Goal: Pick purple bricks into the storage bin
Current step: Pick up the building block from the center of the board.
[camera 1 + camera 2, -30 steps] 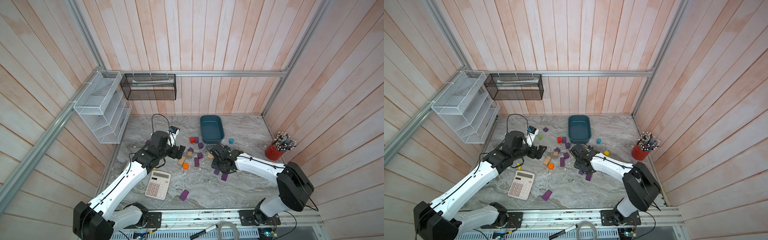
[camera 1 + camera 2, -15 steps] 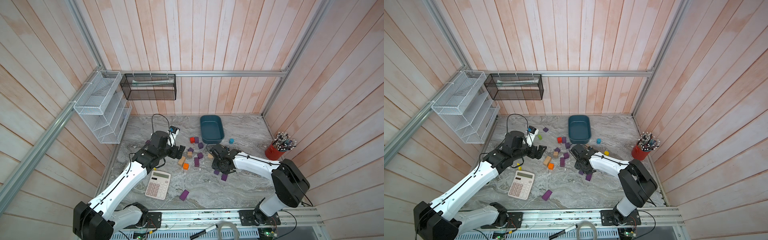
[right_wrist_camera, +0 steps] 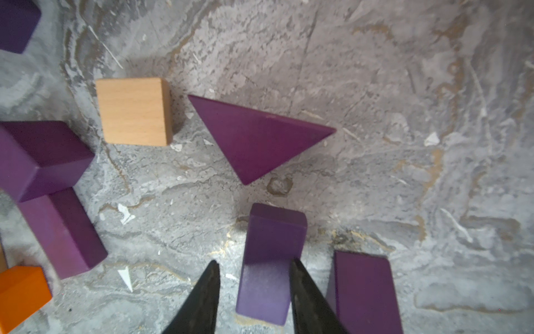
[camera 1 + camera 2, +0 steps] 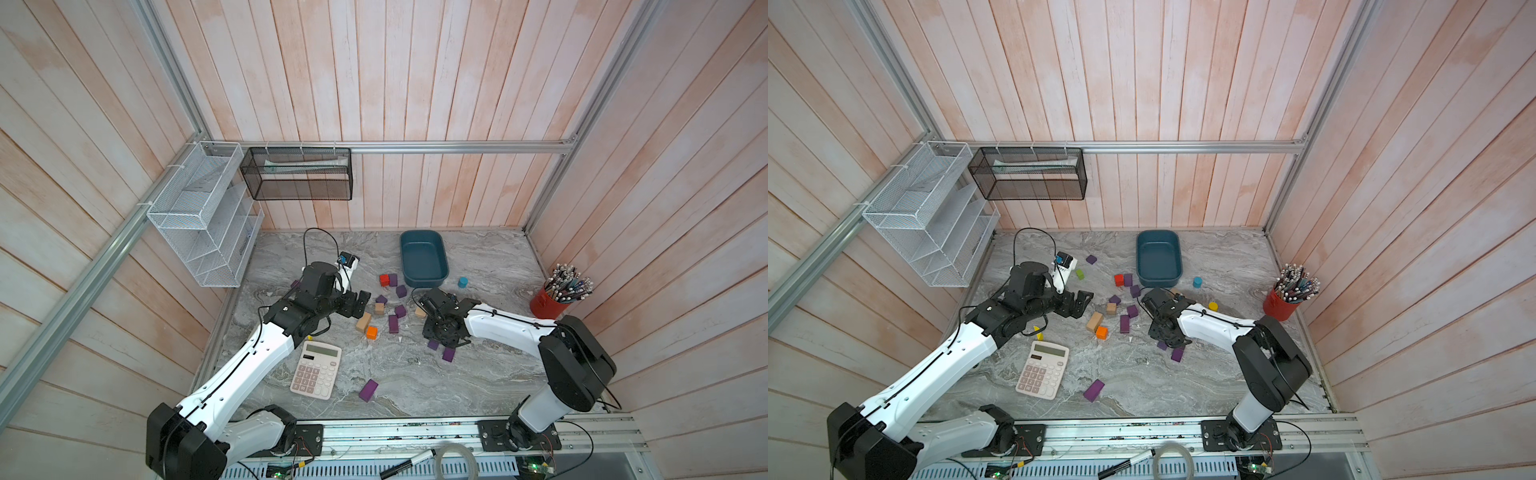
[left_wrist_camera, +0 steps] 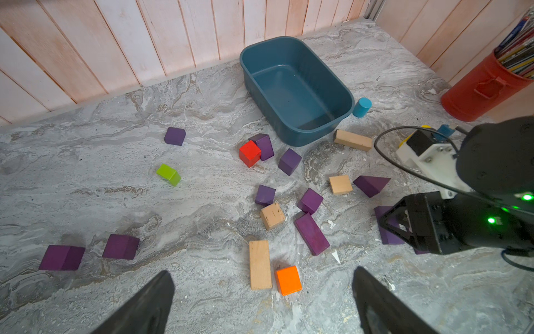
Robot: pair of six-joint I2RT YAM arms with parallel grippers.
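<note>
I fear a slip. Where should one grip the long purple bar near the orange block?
I would take the long purple bar at its middle, across its two long flat sides, from straight above: it lies flat, and a purple cube crowds one end.

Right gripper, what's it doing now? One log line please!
right gripper: straddles purple brick, grip unclear | left gripper: open, empty | storage bin: empty

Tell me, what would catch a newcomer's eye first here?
Probably the purple bricks scattered over the marble table among tan, red and orange ones, in front of the empty storage bin by the back wall. Next, the right gripper, its black fingers either side of one purple brick.
</note>
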